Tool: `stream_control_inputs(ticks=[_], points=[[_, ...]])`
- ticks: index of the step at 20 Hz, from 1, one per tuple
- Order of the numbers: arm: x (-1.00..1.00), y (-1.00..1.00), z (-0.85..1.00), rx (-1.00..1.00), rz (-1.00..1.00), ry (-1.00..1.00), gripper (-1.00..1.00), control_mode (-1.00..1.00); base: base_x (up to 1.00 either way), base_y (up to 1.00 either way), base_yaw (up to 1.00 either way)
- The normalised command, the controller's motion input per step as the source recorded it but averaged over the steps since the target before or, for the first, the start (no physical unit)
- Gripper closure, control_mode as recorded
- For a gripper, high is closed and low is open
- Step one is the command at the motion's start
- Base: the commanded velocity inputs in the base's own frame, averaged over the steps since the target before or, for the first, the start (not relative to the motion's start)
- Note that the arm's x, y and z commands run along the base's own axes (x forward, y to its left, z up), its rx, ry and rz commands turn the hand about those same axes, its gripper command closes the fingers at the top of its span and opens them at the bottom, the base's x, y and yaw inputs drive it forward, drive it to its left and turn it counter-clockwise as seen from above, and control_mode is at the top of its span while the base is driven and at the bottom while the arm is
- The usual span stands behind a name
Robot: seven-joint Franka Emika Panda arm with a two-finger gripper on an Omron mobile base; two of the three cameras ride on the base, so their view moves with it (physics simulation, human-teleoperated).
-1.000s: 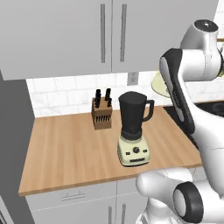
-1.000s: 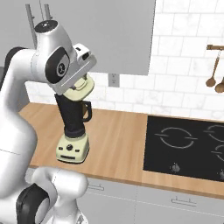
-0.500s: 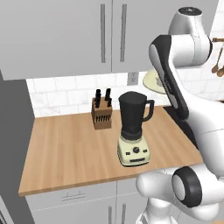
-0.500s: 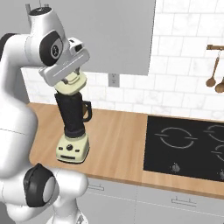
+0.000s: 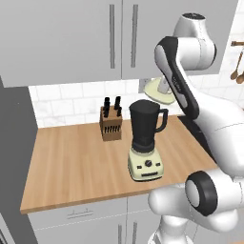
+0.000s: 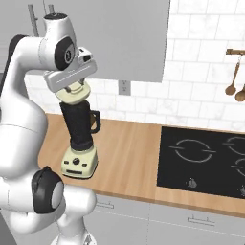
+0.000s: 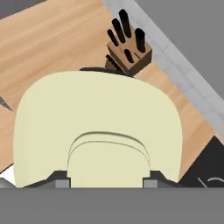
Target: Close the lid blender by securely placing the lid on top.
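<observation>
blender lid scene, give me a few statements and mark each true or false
1. The lid is already seated on the blender. False: it is held in the air above the jar's open top.
2. The fingers grip the lid's raised centre cap. True.
3. A wooden knife block stands on the counter near the blender. True.
4. The blender lies on its side. False: it stands upright on its cream base.
5. A pot sits on the cooktop. False: the cooktop is bare.

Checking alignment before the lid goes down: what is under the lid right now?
In the hand view, the lid covers most of what lies below; a dark rim of the blender peeks past its far edge, over the wooden counter. The jar's opening is hidden.
</observation>
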Motion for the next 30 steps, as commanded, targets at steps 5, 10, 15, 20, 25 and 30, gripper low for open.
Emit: stream_control_inputs(ticks=[5,10,15,20,25,30], points=[[0.06,0.31,-0.31,0.0,-0.02,0.15,1.0,-1.0,0.0,0.0,0.0],[0.16,0.2,-0.31,0.0,-0.02,0.05,1.0,-1.0,0.0,0.0,0.0],[0.23,0.01,-0.34,0.0,-0.01,0.0,1.0,-1.0,0.0,0.0,0.0],[0.24,0.0,-0.35,-0.02,0.0,0.0,1.0,-1.0,0.0,0.0,0.0],[0.22,0.0,-0.24,-0.02,0.0,0.0,1.0,-1.0,0.0,0.0,0.0],[0.25,0.0,-0.03,-0.04,0.0,-0.01,1.0,-1.0,0.0,0.0,0.0]])
